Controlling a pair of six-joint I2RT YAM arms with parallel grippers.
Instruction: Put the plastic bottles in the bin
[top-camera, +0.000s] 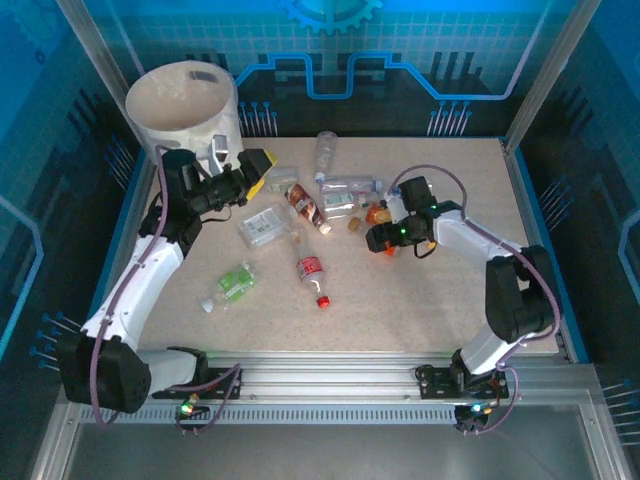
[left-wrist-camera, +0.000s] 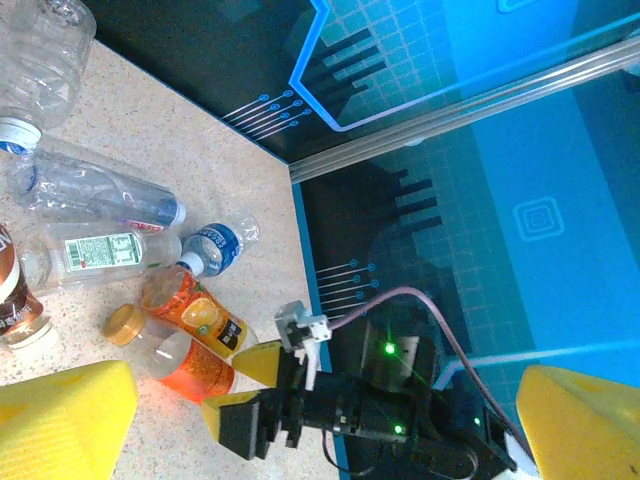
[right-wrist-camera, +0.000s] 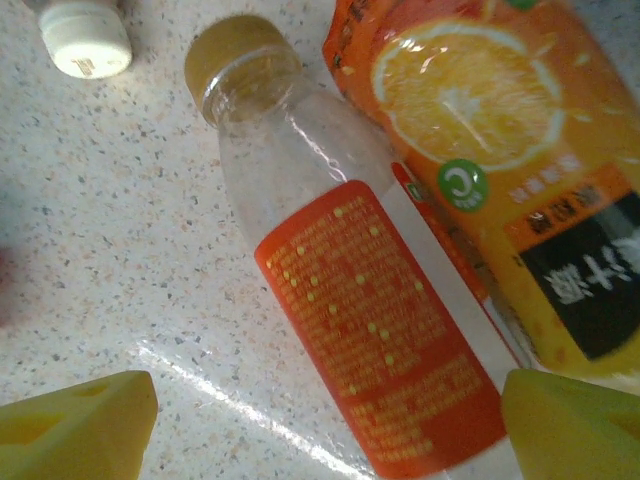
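Observation:
Several plastic bottles lie scattered mid-table: a clear one (top-camera: 326, 152), a brown-labelled one (top-camera: 305, 205), a red-labelled one (top-camera: 312, 275) and a green-labelled one (top-camera: 230, 283). My right gripper (top-camera: 378, 238) is low over a clear bottle with a red-orange label (right-wrist-camera: 385, 340). Its yellow fingers (right-wrist-camera: 75, 425) straddle that bottle, open, with a gap on the left side. An orange-juice bottle (right-wrist-camera: 500, 150) lies against it. My left gripper (top-camera: 262, 172) hangs open and empty just right of the white bin (top-camera: 185, 105), facing across the table.
The bin stands in the back left corner. A white bottle cap (right-wrist-camera: 85, 40) lies close to the red-orange bottle's neck. A crushed clear bottle (top-camera: 262, 227) rests between the arms. The metal frame rail (top-camera: 380, 375) runs along the near edge.

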